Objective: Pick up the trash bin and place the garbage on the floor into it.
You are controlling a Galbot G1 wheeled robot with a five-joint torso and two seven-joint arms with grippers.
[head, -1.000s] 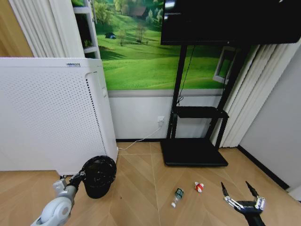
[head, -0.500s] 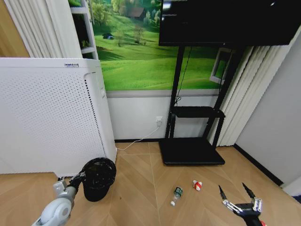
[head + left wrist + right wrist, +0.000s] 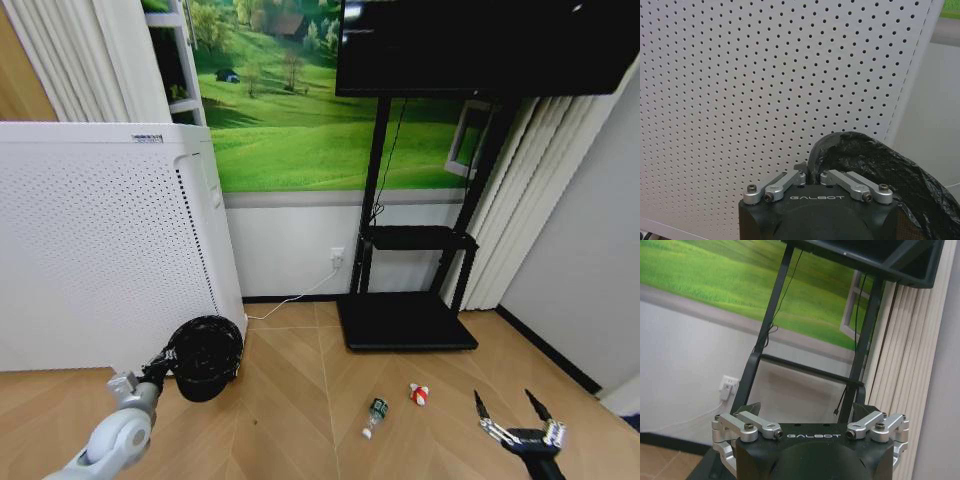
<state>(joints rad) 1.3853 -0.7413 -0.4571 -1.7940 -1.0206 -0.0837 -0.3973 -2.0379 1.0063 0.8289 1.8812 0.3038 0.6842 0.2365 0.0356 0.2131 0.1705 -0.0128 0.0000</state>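
The trash bin [image 3: 206, 358], small, black and lined with a black bag, hangs tilted just off the wooden floor beside the white perforated appliance. My left gripper [image 3: 166, 364] is shut on its rim; the left wrist view shows the left gripper [image 3: 812, 175] pinching the rim of the trash bin [image 3: 875, 172]. Two pieces of garbage lie on the floor to the right: a small green-white bottle [image 3: 375, 416] and a red-and-white piece [image 3: 420, 394]. My right gripper [image 3: 516, 412] hovers open low at the right, past the garbage. The right wrist view shows the right gripper [image 3: 806, 411] with nothing between its fingers.
The tall white perforated appliance [image 3: 100, 240] stands close on the left. A black TV stand [image 3: 408, 325] with a flat base sits against the far wall, and a white cable [image 3: 295, 295] runs along the floor to a socket. Curtains [image 3: 520, 200] hang at the right.
The left gripper has lifted the bin off the floor and tilted it. The right gripper has shifted slightly to the right. The camera has moved a little.
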